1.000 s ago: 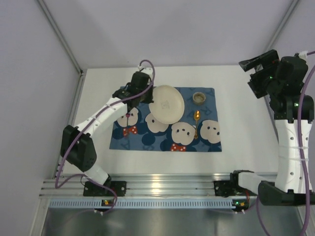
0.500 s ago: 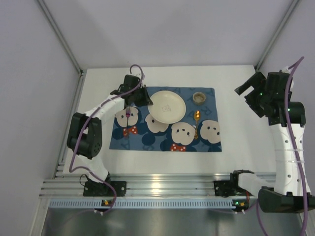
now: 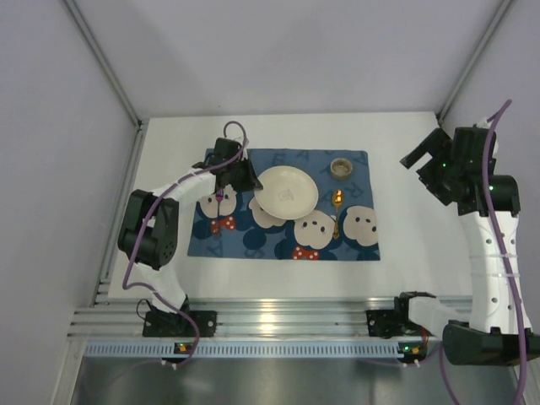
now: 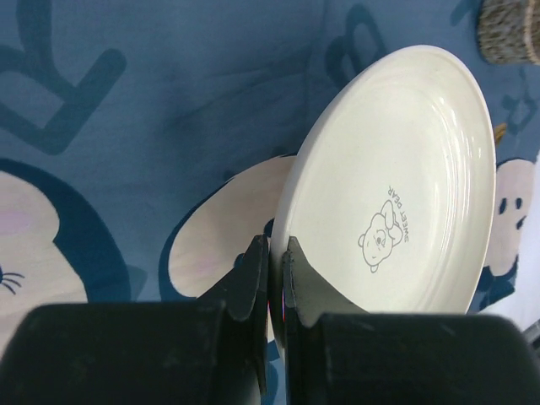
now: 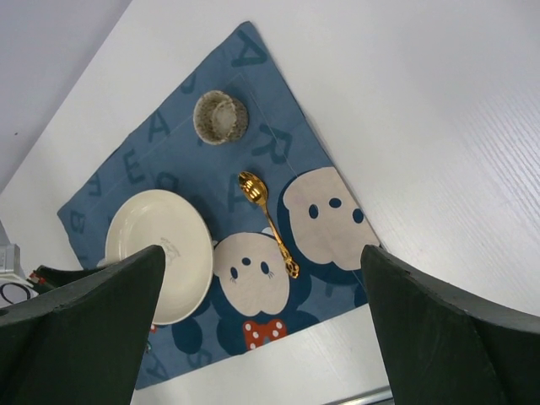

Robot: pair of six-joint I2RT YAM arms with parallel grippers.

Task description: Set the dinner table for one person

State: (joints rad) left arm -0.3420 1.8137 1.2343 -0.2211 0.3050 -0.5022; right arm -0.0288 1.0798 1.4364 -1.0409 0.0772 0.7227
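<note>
Left wrist view: left jaws all but closed, pinching the near rim of the white plate (image 4: pixel 396 186), which appears tilted over the blue placemat (image 4: pixel 152 110) and extends straight away from the jaws toward the small cup (image 4: pixel 510 34). Top external view: plate above the placemat's middle, gold spoon (image 3: pixel 337 211) just to its right, all on the white bench (image 3: pixel 413 236); left arm nearer, so laying the plate flat is likely its job. Right wrist view: right jaws spread wide, empty, raised over the bench's right side.
</note>
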